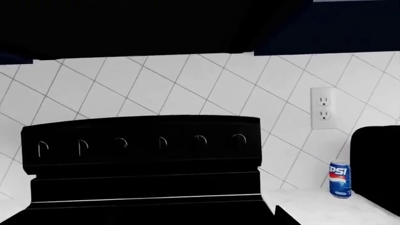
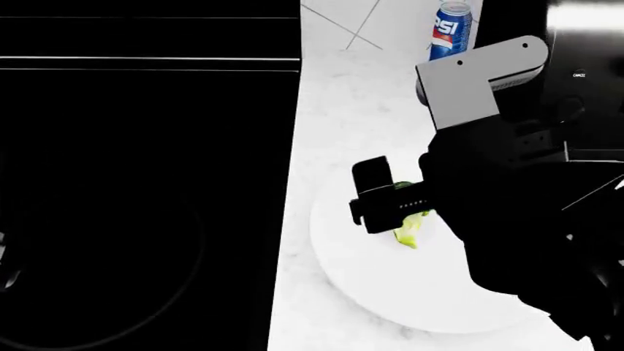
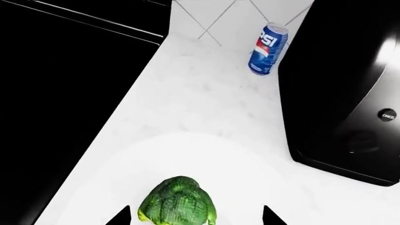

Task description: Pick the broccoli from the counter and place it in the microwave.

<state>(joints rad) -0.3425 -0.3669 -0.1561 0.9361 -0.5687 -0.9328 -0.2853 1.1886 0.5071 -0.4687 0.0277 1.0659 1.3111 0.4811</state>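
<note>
The broccoli (image 3: 178,204) lies on a round white plate (image 3: 250,187) on the white marble counter (image 3: 200,93). My right gripper (image 3: 195,216) is open and straddles it, one dark fingertip on each side with a gap to the crown. From the head, the right gripper (image 2: 390,205) covers most of the floret, and the broccoli's pale stalk (image 2: 410,232) pokes out below it. The black microwave (image 3: 350,93) stands to the right on the counter, its control panel facing me. Of my left gripper only one dark fingertip (image 1: 279,216) shows, over the stove's edge.
A blue Pepsi can (image 2: 451,29) stands at the back of the counter beside the microwave (image 2: 575,73). The glossy black stove (image 2: 146,183) fills the left side. Behind it are a white tiled wall and a wall socket (image 1: 323,108).
</note>
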